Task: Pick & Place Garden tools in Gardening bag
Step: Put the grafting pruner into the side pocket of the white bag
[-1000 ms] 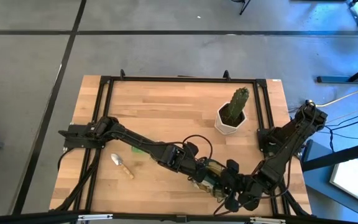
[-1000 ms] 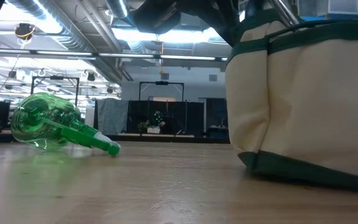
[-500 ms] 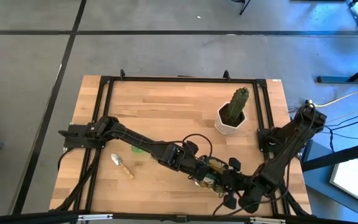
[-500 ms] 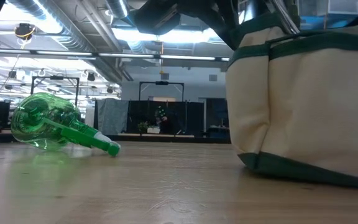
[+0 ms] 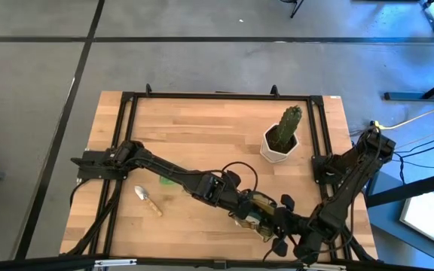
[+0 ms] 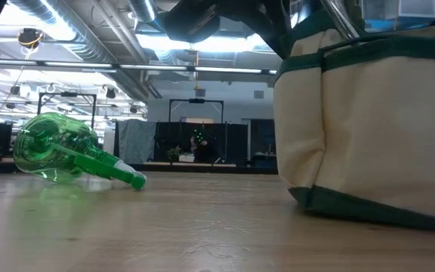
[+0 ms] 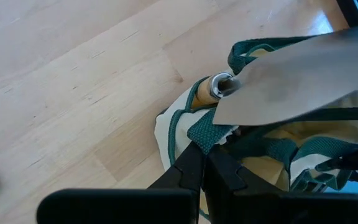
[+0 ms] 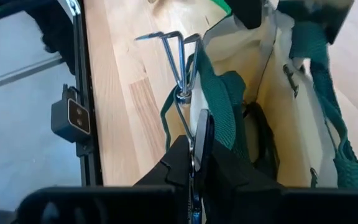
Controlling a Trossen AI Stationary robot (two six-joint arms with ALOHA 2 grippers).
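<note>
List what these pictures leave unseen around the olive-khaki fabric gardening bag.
- Left wrist view: the wooden-handled silver trowel sinks into the olive-khaki fabric gardening bag; whether the shut left gripper pinches its green trim is unclear.
- Right wrist view: the right gripper hides the pronged metal tool's handle.
- High view: both grippers cover the bag.
- Low view: the picture's edge crops the bag.

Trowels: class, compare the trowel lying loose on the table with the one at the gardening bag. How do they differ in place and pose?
1. The loose trowel lies on the table, outside the gardening bag; the other trowel is in the bag.
2. The loose trowel lies flat with its whole length showing; the other trowel has its handle pushed into the fabric and its blade sticking out.

Both have a silver blade and a wooden handle.
</note>
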